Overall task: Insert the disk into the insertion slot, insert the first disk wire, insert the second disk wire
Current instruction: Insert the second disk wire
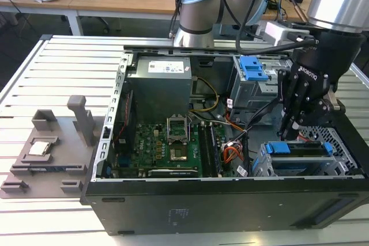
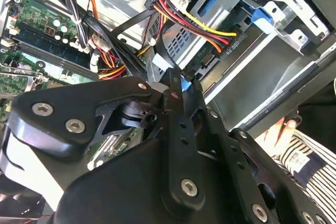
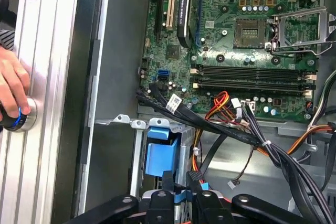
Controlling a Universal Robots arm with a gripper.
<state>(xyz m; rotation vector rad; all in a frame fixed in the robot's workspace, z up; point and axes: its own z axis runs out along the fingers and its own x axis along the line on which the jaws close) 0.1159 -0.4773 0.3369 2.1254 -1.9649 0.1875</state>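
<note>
Disk [image 1: 300, 149] already seated in the slot [image 1: 346, 162], lower right of the exterior view. Claw [image 1: 290, 132] sits just above its near end, not yet closed on a wire plug [image 3: 181, 196]. To do it well: keep the plug square to the port, press straight, watch loose cables [image 3: 210, 124] nearby.

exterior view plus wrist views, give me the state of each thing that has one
disk: seated in the insertion slot, blue carrier facing up
insertion slot: occupied
gripper: above the disk's end, at the cables
computer case: side panel off, lying open
processor socket: empty, latch frame raised
</note>
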